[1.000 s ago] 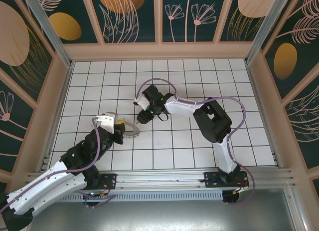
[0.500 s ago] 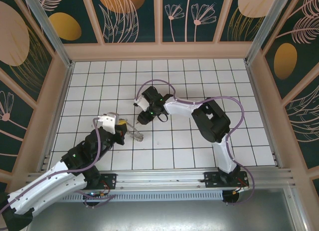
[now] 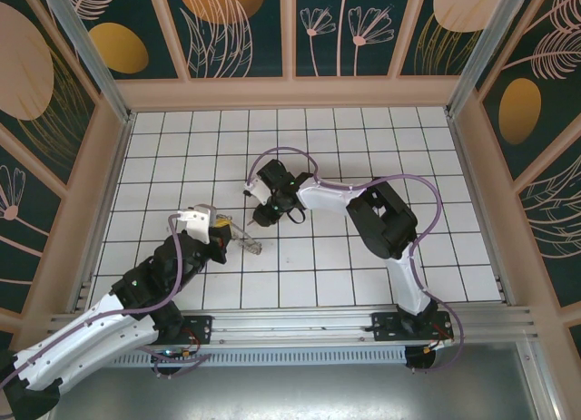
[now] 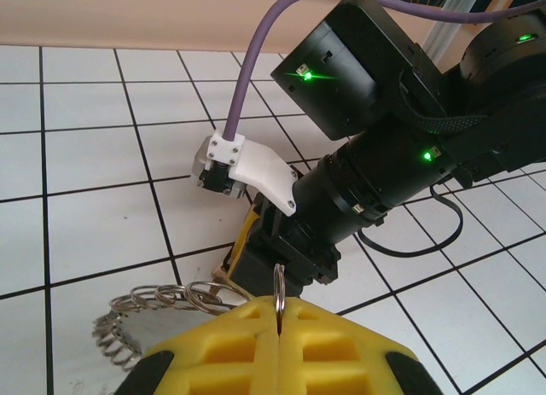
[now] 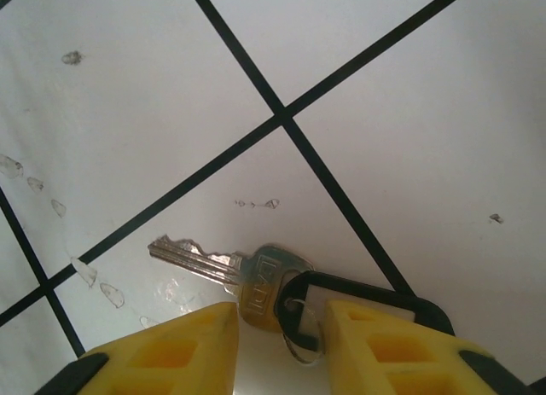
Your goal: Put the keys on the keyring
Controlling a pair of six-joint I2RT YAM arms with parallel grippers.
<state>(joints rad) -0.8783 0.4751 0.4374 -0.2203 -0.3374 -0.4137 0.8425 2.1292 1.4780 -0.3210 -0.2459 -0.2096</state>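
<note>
A silver key lies flat on a white tile, with a small split ring and a black-framed tag on its head. My right gripper is open and low over it, one yellow finger on each side of the key's head; it points down at the floor. My left gripper is shut on a thin silver loop of the keyring, which stands on edge between the pads. The rest of the ring trails left with its small loops. From above, the left gripper holds the keyring just left of the right gripper.
The black right wrist with its purple cable stands close in front of the left gripper. The tiled floor is walled by a wooden frame. Open tiles lie at the back and right.
The right gripper's jaws have narrowed around the key's head. The keyring has turned in the left gripper, so from above it shows smaller than a second ago.
</note>
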